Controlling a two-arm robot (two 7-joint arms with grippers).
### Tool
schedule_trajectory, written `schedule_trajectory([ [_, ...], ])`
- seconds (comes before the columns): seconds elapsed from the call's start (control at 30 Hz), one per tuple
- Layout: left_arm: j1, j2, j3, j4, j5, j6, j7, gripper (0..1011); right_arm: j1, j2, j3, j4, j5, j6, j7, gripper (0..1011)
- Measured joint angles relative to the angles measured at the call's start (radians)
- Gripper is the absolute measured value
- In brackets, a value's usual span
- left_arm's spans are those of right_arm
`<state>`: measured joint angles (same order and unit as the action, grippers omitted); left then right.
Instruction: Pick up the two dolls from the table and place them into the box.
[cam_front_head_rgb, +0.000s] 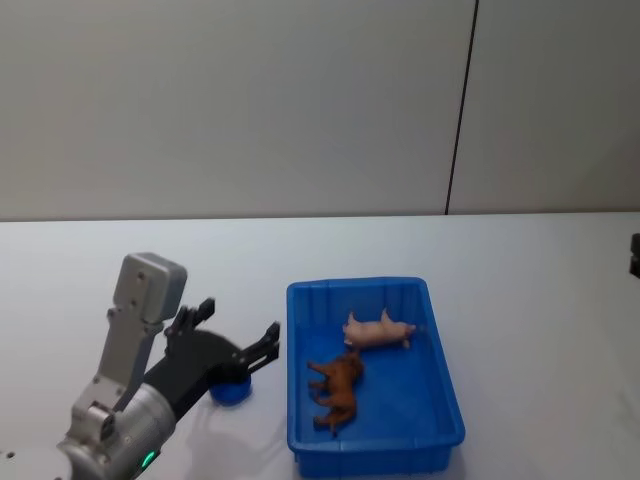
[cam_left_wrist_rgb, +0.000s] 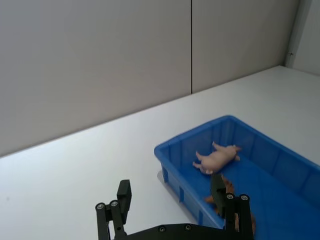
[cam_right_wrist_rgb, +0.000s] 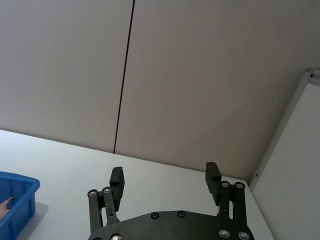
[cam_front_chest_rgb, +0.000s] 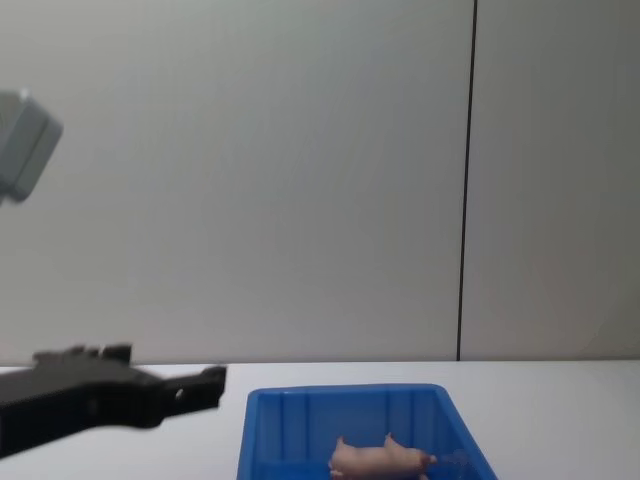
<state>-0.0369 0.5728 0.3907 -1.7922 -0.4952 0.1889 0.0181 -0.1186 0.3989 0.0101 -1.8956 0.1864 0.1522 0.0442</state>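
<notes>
The blue box stands on the white table, right of centre. Both dolls lie inside it: the pale pink pig toward the far end, the brown fuzzy one nearer me. My left gripper hovers open and empty just left of the box. In the left wrist view its fingers spread wide before the box, with the pink doll clear and the brown doll partly behind a finger. My right gripper is open, held off to the right of the box corner.
A small round blue object sits on the table under the left arm, close to the box's near left side. A grey wall with a dark vertical seam backs the table. Bare white tabletop spreads left and right of the box.
</notes>
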Motion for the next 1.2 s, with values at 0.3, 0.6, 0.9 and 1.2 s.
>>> schedule_trajectory([
  [0.3,0.015,0.02,-0.019,0.046,-0.079,0.048,-0.007,1004,-0.018,0.012,0.016,-0.008,0.003,-0.014,-0.02,1001],
  [0.6,-0.045,-0.014,-0.028,0.171,-0.087,0.047,-0.074,1004,-0.026,0.018,0.022,-0.012,0.004,-0.019,-0.029,1001],
  [0.9,-0.125,-0.06,-0.03,0.311,-0.069,0.035,-0.18,1004,-0.03,0.021,0.026,-0.014,0.005,-0.022,-0.034,1001],
  [1.2,-0.156,-0.078,-0.031,0.372,-0.068,0.065,-0.235,1003,-0.031,0.022,0.027,-0.015,0.005,-0.023,-0.036,1001],
])
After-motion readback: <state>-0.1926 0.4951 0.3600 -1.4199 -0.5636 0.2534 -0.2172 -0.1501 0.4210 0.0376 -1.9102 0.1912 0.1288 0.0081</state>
